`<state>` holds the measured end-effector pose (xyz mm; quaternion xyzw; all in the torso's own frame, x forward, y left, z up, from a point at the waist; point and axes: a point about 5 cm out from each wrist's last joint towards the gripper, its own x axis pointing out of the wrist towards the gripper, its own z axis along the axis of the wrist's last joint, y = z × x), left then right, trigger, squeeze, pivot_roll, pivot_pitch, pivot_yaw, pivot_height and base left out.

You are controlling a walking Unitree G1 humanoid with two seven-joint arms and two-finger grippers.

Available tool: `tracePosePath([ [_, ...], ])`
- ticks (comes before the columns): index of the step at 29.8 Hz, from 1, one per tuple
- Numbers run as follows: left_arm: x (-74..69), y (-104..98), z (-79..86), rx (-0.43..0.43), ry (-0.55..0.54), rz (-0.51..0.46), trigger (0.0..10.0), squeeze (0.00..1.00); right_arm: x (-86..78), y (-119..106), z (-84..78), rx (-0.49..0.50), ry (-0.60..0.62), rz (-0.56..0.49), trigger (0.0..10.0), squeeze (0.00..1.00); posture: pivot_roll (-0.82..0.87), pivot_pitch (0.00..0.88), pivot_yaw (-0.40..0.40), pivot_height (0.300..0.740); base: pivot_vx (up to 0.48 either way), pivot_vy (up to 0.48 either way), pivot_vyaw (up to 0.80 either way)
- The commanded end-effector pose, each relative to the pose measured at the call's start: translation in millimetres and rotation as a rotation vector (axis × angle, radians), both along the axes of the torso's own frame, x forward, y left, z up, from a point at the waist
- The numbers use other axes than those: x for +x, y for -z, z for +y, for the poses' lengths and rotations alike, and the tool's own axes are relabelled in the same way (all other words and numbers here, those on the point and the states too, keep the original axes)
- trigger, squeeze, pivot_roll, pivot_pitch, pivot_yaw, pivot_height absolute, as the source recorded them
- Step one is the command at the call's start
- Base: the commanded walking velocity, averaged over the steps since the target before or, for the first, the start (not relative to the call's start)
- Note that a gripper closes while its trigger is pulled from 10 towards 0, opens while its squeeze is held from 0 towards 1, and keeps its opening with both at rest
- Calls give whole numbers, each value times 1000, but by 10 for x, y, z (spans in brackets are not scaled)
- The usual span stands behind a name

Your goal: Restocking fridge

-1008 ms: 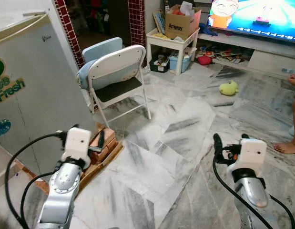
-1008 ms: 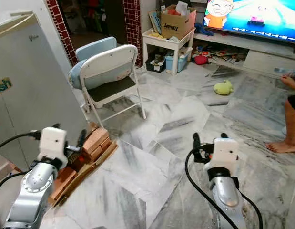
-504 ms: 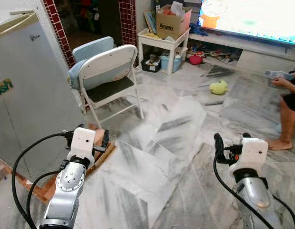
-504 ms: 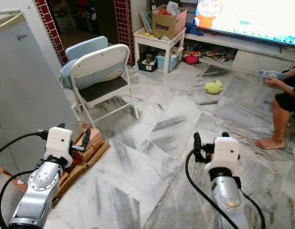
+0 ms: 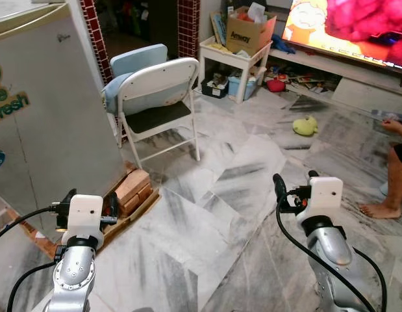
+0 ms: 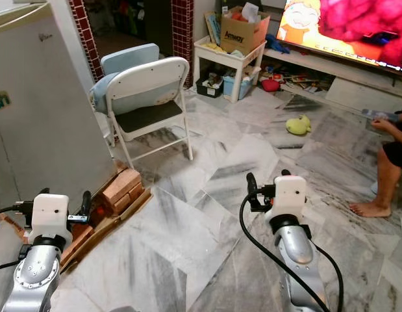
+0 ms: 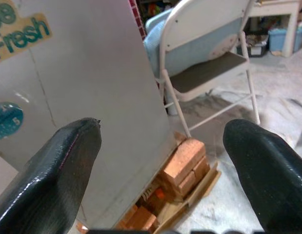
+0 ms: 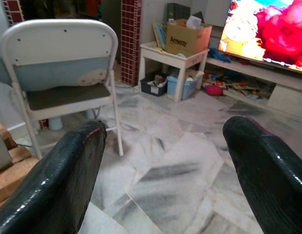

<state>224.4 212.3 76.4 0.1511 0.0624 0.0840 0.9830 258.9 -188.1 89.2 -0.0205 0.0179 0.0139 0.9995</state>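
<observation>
The grey fridge (image 5: pixel 51 110) stands at the left with its door shut and a "Fresh" sticker on the front. It rests on red bricks (image 5: pixel 132 187) and a wooden plank. My left gripper (image 5: pixel 91 203) is held low in front of the fridge's near corner, open and empty. In the left wrist view its fingers (image 7: pixel 53 165) frame the fridge side and the bricks. My right gripper (image 5: pixel 295 182) hangs over the marble floor further right, also open and empty, with its fingers (image 8: pixel 68 170) pointing towards the white side table.
A white folding chair (image 5: pixel 158 104) with a blue cushion stands just right of the fridge. Behind it are a white side table (image 5: pixel 236 55), a cardboard box (image 5: pixel 247 32) and a lit TV (image 5: pixel 347 26). A yellow-green toy (image 5: pixel 306 125) lies on the floor. A person's leg (image 5: pixel 390 195) is at the right edge.
The whole picture has swung left and right, so the camera moved. The fridge still takes up much of the left. Both grippers stay open and empty. The TV picture has changed.
</observation>
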Motion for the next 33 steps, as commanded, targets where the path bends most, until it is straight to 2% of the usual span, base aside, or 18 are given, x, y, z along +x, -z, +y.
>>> tracePosePath([
  [1,58,-47,5,2,2,-12,10000,0,53,-40,15,-3,-10,-21,10000,0,30,0,-18,740,0,0,0],
  [7,152,-107,41,25,16,-26,10000,0,102,-47,-4,-5,-4,-33,10000,0,30,0,-9,740,0,426,0],
  [19,106,-102,-10,28,44,-14,10000,0,115,-10,42,1,-20,-25,10000,0,57,0,-26,740,0,475,0],
  [33,88,-71,-58,13,92,0,10000,0,112,22,12,-7,-13,-18,10000,0,47,0,-24,740,0,468,0],
])
